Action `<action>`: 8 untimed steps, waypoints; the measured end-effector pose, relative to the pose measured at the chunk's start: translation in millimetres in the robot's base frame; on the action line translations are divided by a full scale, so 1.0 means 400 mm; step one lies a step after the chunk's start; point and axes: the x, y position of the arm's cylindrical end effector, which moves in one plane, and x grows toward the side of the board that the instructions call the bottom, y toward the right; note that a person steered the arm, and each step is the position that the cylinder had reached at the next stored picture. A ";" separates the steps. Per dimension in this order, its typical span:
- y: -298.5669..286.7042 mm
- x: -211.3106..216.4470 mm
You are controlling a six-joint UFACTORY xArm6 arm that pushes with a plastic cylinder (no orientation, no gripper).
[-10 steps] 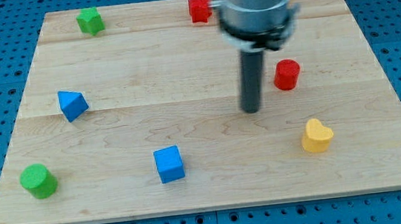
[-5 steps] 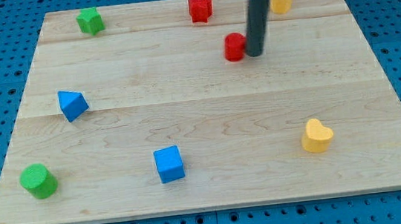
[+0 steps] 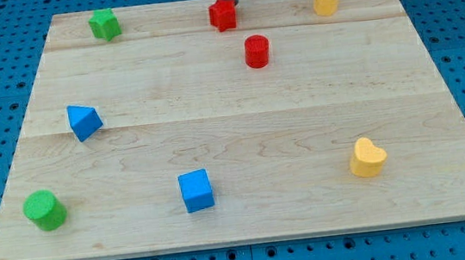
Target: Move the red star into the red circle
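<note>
The red star [image 3: 222, 15] lies near the view's top edge of the wooden board [image 3: 243, 146], a little left of centre. The red circle, a short red cylinder [image 3: 256, 50], stands below and slightly to the right of the star, a small gap apart. My tip [image 3: 228, 1] is at the star's upper right side, right against it; only the rod's lowest part shows at the view's top.
A green star [image 3: 104, 24] at the top left, a yellow block [image 3: 326, 0] at the top right, a blue triangle [image 3: 84, 121] at the left, a green cylinder [image 3: 44, 209] at the bottom left, a blue cube [image 3: 196, 190] at the bottom centre, a yellow heart [image 3: 366, 157] at the bottom right.
The red cylinder was pushed from the right middle up and left to just below the star. The rod then moved up to the star's top right; the star shifted slightly left.
</note>
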 end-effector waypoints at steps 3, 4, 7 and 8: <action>-0.132 0.114; -0.071 0.119; 0.010 0.166; -0.060 0.195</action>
